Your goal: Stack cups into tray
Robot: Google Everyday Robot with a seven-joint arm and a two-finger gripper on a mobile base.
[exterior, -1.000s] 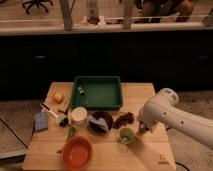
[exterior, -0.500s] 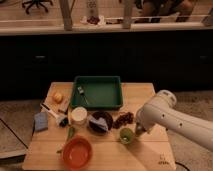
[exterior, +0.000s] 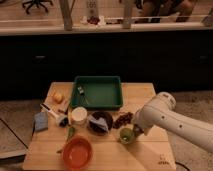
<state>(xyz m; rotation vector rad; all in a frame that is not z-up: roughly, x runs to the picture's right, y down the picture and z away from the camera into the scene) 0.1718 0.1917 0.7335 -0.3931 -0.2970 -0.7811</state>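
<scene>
The dark green tray (exterior: 100,93) stands at the back middle of the wooden table. A small dark item (exterior: 80,90) lies in its left part; I cannot tell if it is the grey-brown cup. The pale green cup (exterior: 126,135) stands upright on the table in front of the tray, to the right of the dark brown bowl (exterior: 100,122). My gripper (exterior: 134,131) is at the end of the white arm that comes in from the right, and it is right against the green cup's right side.
An orange bowl (exterior: 77,152) sits at the front left. A white round container (exterior: 78,116), a blue sponge (exterior: 41,120), a white brush (exterior: 50,108) and an orange fruit (exterior: 58,97) lie on the left. A dark reddish clump (exterior: 122,120) lies behind the green cup.
The arm has crept a little to the left, bringing the gripper closer to the green cup. The cup and the other things have not moved.
</scene>
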